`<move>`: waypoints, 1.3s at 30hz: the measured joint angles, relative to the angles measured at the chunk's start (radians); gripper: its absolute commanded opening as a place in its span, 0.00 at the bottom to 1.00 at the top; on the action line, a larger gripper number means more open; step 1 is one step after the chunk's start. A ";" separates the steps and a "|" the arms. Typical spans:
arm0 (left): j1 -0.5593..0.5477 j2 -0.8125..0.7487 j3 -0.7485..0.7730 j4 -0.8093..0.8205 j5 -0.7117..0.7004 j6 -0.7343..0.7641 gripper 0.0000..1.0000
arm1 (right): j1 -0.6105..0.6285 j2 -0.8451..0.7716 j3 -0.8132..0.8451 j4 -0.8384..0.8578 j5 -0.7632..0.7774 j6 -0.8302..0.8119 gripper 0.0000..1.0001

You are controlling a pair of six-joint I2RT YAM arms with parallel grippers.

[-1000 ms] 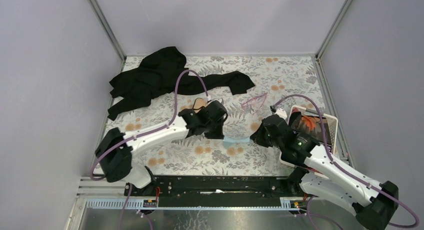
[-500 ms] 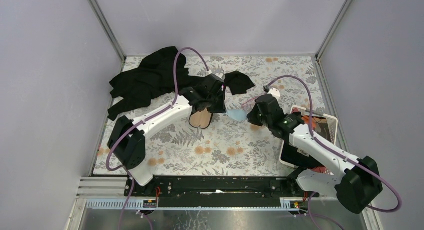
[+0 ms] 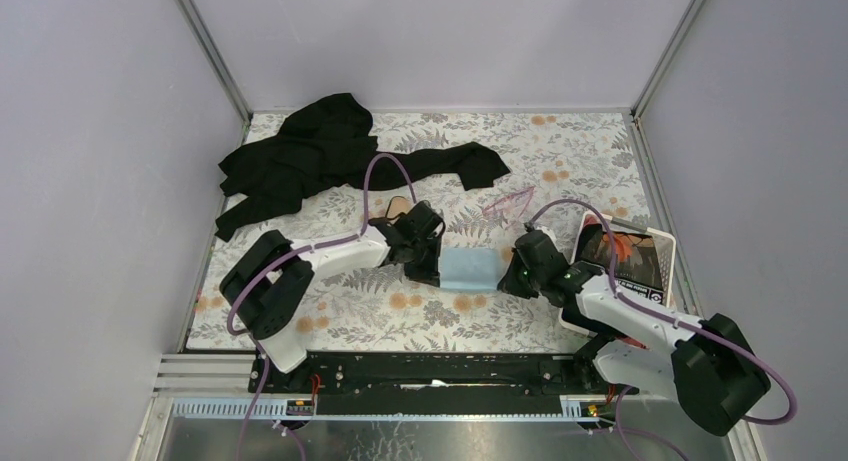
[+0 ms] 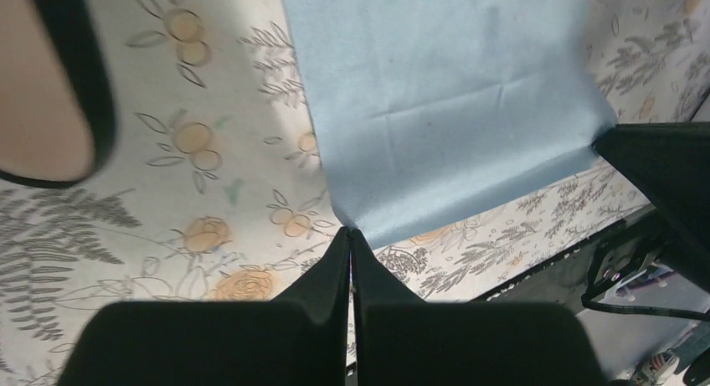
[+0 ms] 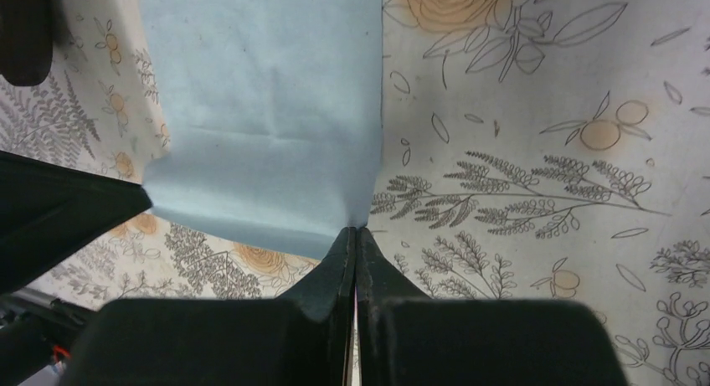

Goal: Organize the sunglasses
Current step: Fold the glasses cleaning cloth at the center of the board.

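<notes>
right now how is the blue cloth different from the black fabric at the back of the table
The blue cloth is small, square and spread smooth; the black fabric is far larger and crumpled in an irregular heap. The blue cloth is pinched at two corners by the left gripper and right gripper; the black fabric is touched by neither. Both are soft textiles on the floral table cover.

The right hand (image 5: 356, 231) has its two black fingers pressed together at 6 o'clock, pinching one corner of the light blue square cloth (image 5: 268, 110). The cloth spreads toward 11 o'clock over the floral-printed bench (image 5: 519, 110). At 9 o'clock the left hand (image 5: 138, 203) grips the neighbouring corner.
</notes>
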 measured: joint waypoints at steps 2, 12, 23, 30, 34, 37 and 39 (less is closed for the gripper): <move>-0.023 0.000 -0.005 0.006 0.006 -0.008 0.00 | 0.000 -0.023 -0.016 0.000 -0.017 0.005 0.00; -0.080 0.000 -0.040 0.011 0.014 -0.051 0.00 | 0.023 -0.049 -0.038 -0.007 -0.082 0.024 0.00; -0.085 -0.004 -0.092 0.009 0.026 -0.077 0.14 | 0.059 -0.093 -0.094 -0.050 -0.082 0.068 0.21; -0.085 -0.021 -0.087 -0.043 0.020 -0.066 0.24 | 0.060 -0.121 -0.097 -0.111 -0.070 0.067 0.32; -0.085 -0.029 -0.032 -0.111 -0.021 -0.037 0.28 | 0.061 -0.127 -0.063 -0.156 -0.031 0.055 0.34; -0.085 -0.034 0.023 -0.126 -0.047 -0.025 0.29 | 0.061 -0.127 -0.026 -0.177 0.010 0.043 0.33; -0.084 -0.035 0.050 -0.120 -0.066 -0.024 0.32 | 0.061 -0.127 -0.008 -0.184 0.037 0.034 0.33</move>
